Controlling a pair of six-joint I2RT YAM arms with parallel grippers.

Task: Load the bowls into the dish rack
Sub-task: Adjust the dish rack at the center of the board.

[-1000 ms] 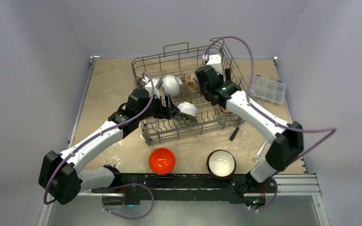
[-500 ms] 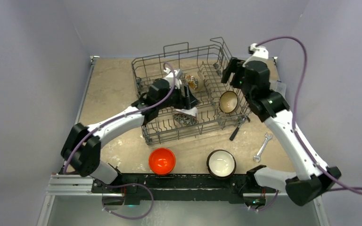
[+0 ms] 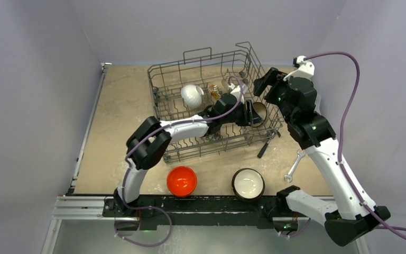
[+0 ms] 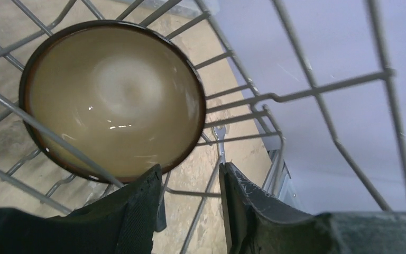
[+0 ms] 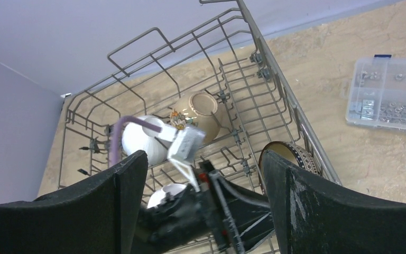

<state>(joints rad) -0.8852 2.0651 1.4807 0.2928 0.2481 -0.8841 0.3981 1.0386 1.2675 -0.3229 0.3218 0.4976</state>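
The dish rack [image 3: 161, 79] [image 5: 275, 79] holds a white bowl [image 3: 192, 96] [image 5: 137, 140], a tan flower-patterned bowl [image 3: 215, 91] [image 5: 201, 114] and, on edge at its right side, a dark-patterned bowl with a cream inside [image 3: 260, 111] [image 5: 291, 156] [image 4: 111, 100]. My left gripper [image 3: 251, 114] [image 4: 187, 174] reaches across the rack to that bowl. Its jaws are open, with only rack wire between them and one fingertip [image 4: 145, 182] at the rim. My right gripper [image 3: 261, 84] [image 5: 203, 159] hangs open above the rack's right side. An orange bowl [image 3: 182, 180] and a dark bowl [image 3: 248, 183] sit on the table.
A clear compartment box [image 5: 391, 92] lies right of the rack. A wrench [image 3: 293, 163] and a black-handled tool [image 3: 264, 145] lie on the table by the rack's near right corner. Another white bowl [image 5: 166, 193] sits under the left arm.
The left arm swept right across the rack, from the white bowl to the patterned bowl, its jaws narrowing. The right arm rose and drew back to the right, leaving that bowl in the rack.
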